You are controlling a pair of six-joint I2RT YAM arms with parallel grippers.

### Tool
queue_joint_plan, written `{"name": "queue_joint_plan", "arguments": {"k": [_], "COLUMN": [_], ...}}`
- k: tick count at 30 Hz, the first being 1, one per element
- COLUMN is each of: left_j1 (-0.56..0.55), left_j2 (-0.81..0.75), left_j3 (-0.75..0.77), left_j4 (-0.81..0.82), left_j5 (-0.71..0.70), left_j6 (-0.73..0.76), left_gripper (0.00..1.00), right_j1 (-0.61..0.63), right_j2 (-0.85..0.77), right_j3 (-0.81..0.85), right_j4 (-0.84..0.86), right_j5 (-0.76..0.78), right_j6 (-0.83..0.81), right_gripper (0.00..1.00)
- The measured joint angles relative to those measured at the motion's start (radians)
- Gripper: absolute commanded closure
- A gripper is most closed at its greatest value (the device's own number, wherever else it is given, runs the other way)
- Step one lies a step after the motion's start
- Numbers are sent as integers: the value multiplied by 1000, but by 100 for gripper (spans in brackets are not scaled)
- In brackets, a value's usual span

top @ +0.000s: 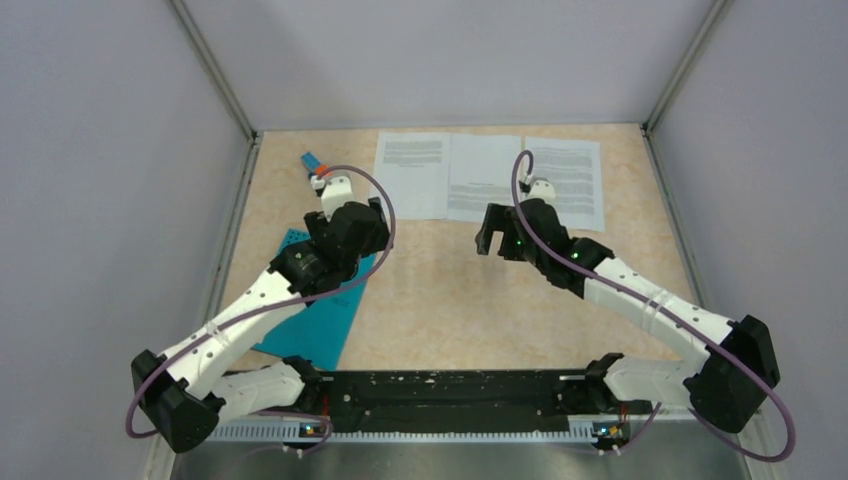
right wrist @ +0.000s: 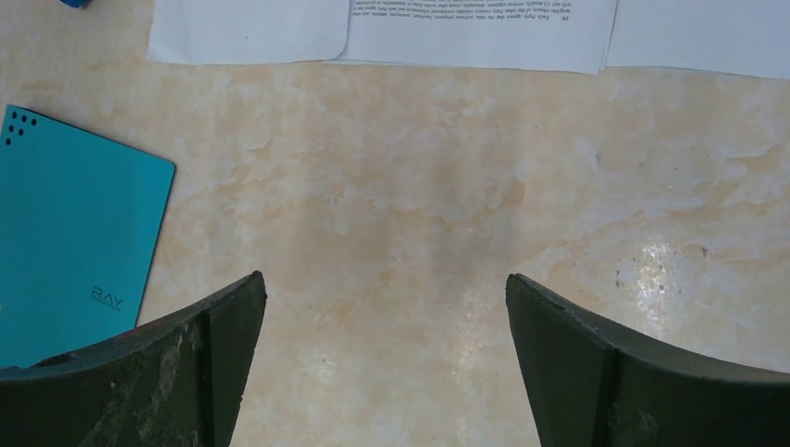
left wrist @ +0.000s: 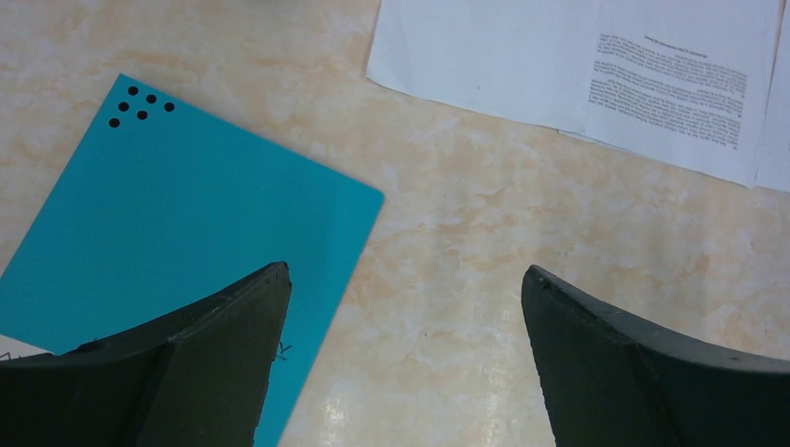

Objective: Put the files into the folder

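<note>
The teal folder point(top: 318, 325) lies shut and flat at about 8 o'clock on the counter point(top: 450, 290), dotted corner toward the far side. The left arm crosses above it. The three printed sheets point(top: 483, 178) sit in a row at 12 o'clock, edges meeting or slightly overlapping, well apart from the folder.

The left gripper point(left wrist: 405, 275) hovers with its fingers spread and empty, one finger point(left wrist: 214, 345) over the folder's right-hand edge. The right gripper point(right wrist: 384, 279) is likewise released, over bare counter just short of the sheets.

The cover probably has to be lifted first. To do that well, the left fingers should come low to the free long edge, catch only the top flap, and swing it toward 9 o'clock. The right arm should wait clear and then slide the sheets together. The thin paper will likely need dragging to an edge or bowing to be gripped.
</note>
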Motion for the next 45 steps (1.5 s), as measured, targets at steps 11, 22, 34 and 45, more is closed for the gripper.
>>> {"name": "queue_joint_plan", "arguments": {"k": [11,22,34,45], "left_j1": [217,534,1003,1179], "left_j2": [-1,41,150,241], "left_j3": [-35,-70,-167,-330], "left_j4": [2,2,180,274], "left_j5": [96,130,249,325], "left_j6": [-34,-81,-118,-138], "left_gripper": [2,2,2,2], "right_j1": [0,0,0,0], "right_j2": [61,145,217,217], "right_j3": [0,-6,-18,-91], "right_j4": [24,91,145,164], "right_j5": [-45,-175,-316,-381], "right_j6": [-7,-2,-8,-40], "right_gripper": [2,2,2,2]}}
